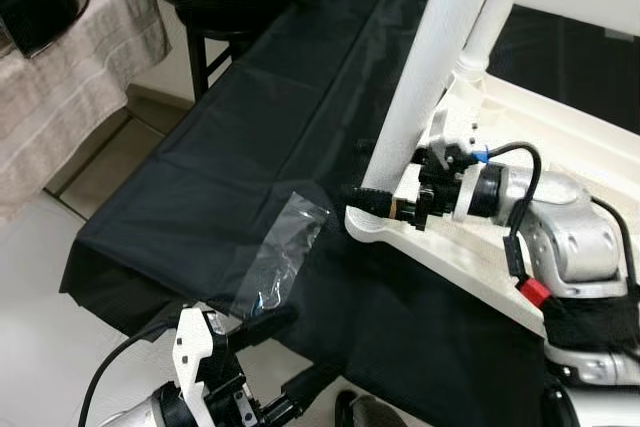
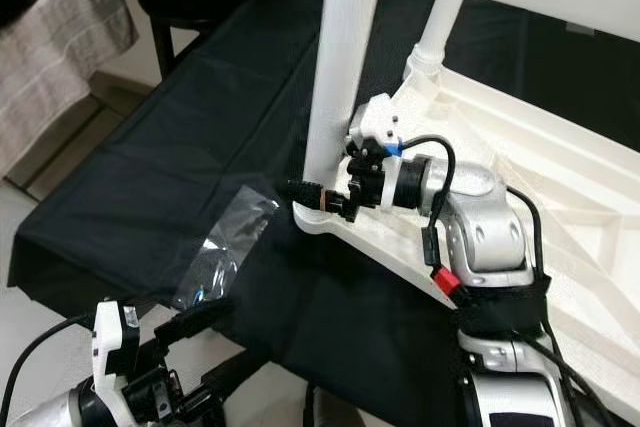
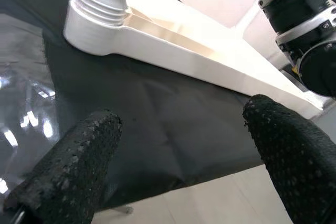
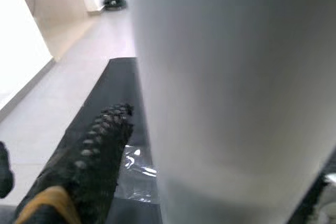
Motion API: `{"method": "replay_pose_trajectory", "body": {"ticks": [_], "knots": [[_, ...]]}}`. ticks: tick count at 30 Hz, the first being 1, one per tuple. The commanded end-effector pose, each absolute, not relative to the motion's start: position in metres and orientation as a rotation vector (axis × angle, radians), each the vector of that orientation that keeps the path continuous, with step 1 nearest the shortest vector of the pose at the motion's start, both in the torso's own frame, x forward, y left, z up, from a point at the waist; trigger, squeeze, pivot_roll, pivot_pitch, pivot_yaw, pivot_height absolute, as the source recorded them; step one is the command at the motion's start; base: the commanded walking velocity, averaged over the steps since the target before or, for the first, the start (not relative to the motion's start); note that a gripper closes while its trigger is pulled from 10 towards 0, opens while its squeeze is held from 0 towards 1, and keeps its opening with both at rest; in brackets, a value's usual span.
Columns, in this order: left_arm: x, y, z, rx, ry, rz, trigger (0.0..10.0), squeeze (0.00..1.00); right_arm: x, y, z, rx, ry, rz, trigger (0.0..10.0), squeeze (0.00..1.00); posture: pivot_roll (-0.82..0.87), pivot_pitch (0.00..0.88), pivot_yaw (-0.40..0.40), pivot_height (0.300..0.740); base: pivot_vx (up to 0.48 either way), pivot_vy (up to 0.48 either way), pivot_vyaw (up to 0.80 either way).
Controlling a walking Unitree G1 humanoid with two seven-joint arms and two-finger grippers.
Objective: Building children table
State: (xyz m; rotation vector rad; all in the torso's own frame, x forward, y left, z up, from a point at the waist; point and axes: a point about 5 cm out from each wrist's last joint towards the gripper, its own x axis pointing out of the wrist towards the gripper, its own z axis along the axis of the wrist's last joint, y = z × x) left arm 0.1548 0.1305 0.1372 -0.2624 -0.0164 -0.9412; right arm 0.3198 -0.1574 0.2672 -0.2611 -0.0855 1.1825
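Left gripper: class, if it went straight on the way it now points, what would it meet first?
Probably the black cloth, then the white tabletop's edge. The open left gripper aims there, though depth is unclear.

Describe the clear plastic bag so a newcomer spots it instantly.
Start at the black cloth spread on the floor. Near its front edge, left of the white tabletop corner, lies the clear plastic bag. It is the one flat, see-through, glossy item there, just ahead of the left gripper.
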Motion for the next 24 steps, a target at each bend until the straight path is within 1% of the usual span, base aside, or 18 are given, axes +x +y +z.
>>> {"method": "replay_pose_trajectory", "body": {"ticks": [1,3,6,8,11,12,15,16,17,18,19,21,22,23,24], "knots": [[0.151,0.130,0.137,-0.259,-0.004,-0.941,10.0,0.00,0.324,-0.158,0.270,-0.256,-0.095,1.236,0.0,0.00,0.10,0.273,-0.057,0.740,0.000,0.000,0.00],[0.151,0.130,0.137,-0.259,-0.004,-0.941,10.0,0.00,0.324,-0.158,0.270,-0.256,-0.095,1.236,0.0,0.00,0.10,0.273,-0.057,0.740,0.000,0.000,0.00],[0.149,0.131,0.137,-0.256,0.000,-0.936,10.0,0.00,0.331,-0.168,0.275,-0.280,-0.073,1.357,0.0,0.00,0.10,0.278,-0.055,0.740,0.000,0.000,0.00],[0.148,0.131,0.138,-0.255,0.000,-0.935,10.0,0.00,0.331,-0.172,0.276,-0.252,-0.056,1.405,0.0,0.00,0.10,0.282,-0.056,0.740,0.000,0.000,0.00],[0.148,0.131,0.138,-0.255,0.001,-0.935,10.0,0.00,0.332,-0.173,0.275,-0.241,-0.056,1.413,0.0,0.00,0.10,0.281,-0.056,0.740,0.000,0.000,0.00],[0.149,0.131,0.138,-0.255,0.002,-0.935,10.0,0.00,0.327,-0.169,0.267,-0.182,-0.044,1.423,0.0,0.00,0.09,0.282,-0.061,0.740,0.000,0.000,0.00],[0.149,0.131,0.137,-0.255,0.003,-0.935,10.0,0.00,0.323,-0.167,0.262,-0.143,-0.035,1.426,0.0,0.00,0.09,0.282,-0.061,0.740,0.000,0.000,0.00],[0.148,0.131,0.136,-0.256,0.004,-0.935,10.0,0.00,0.315,-0.157,0.244,-0.088,0.010,1.378,0.0,0.00,0.09,0.274,-0.101,0.740,0.000,0.000,0.00],[0.147,0.131,0.136,-0.255,0.005,-0.935,10.0,0.00,0.321,-0.142,0.210,-0.086,0.121,1.006,0.0,0.00,0.10,0.265,-0.116,0.740,0.000,0.000,0.00],[0.147,0.131,0.136,-0.255,0.005,-0.935,10.0,0.00,0.321,-0.142,0.210,-0.086,0.121,1.006,0.0,0.00,0.10,0.265,-0.116,0.740,0.000,0.000,0.00],[0.147,0.131,0.135,-0.254,0.006,-0.935,10.0,0.00,0.322,-0.137,0.189,-0.115,0.183,0.721,0.0,0.00,0.10,0.265,-0.116,0.740,0.000,0.000,0.00],[0.147,0.131,0.135,-0.254,0.006,-0.935,10.0,0.00,0.322,-0.137,0.189,-0.115,0.183,0.721,0.0,0.00,0.10,0.265,-0.116,0.740,0.000,0.000,0.00],[0.147,0.131,0.135,-0.253,0.004,-0.934,10.0,0.00,0.289,-0.140,0.156,-0.140,0.301,0.435,0.0,0.00,0.10,0.262,-0.113,0.740,0.000,0.000,0.00],[0.149,0.131,0.135,-0.251,0.001,-0.929,10.0,0.00,0.263,-0.141,0.144,-0.116,0.384,0.271,0.0,0.00,0.07,0.276,-0.080,0.740,0.000,0.000,0.00],[0.149,0.131,0.135,-0.251,0.001,-0.929,10.0,0.00,0.263,-0.141,0.144,-0.116,0.384,0.271,0.0,0.00,0.07,0.276,-0.080,0.740,0.000,0.000,0.00]]}}
